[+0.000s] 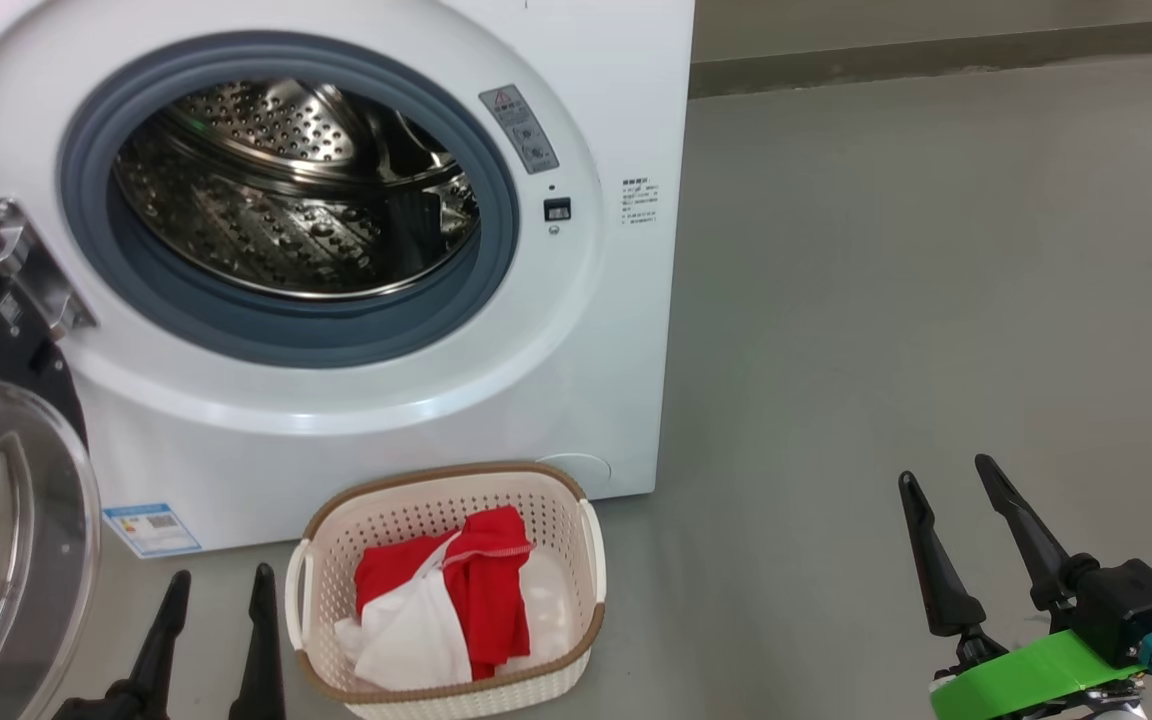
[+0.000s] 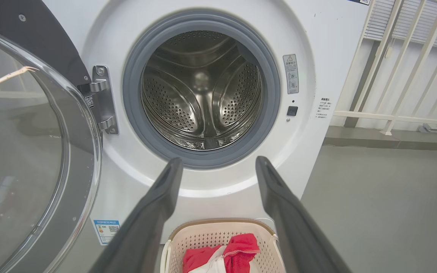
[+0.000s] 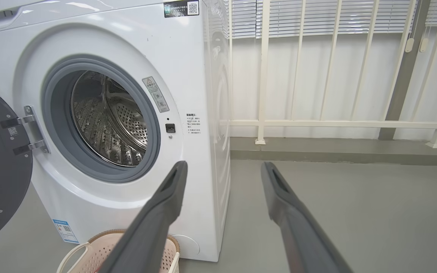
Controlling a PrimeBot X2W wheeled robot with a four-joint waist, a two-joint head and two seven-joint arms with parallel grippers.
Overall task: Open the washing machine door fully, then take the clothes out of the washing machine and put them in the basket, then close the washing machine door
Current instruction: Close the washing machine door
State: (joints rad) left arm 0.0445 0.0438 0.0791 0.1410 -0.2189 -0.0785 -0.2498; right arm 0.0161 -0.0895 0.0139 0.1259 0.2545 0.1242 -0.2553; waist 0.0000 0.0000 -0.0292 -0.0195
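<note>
Our left gripper (image 1: pixel 221 575) hangs wide open and empty beside the basket (image 1: pixel 381 520); our right gripper (image 1: pixel 946 470), likewise, is well apart. Clothes (image 1: pixel 481 590) lie in the basket before the washer (image 1: pixel 616 300), door (image 1: pixel 6 520) open.

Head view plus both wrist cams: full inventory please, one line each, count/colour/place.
washing machine: 1, white, on the floor, left half of the head view
washing machine door: 1, black rim with clear glass, hinged left of the opening, swung open
drum: 1, perforated steel, inside the grey rubber ring
grey sticker: 1, right of the opening
blue label: 1, low on the machine's front
basket: 1, cream with brown rim, on the floor before the machine
clothes: heap, count unclear, red and white, in the basket
railing: 1, cream, right of the machine
floor: grey
left gripper: 1, dark, lower left, jaws open
right gripper: 1, dark, green band at its wrist, lower right, jaws open
</note>
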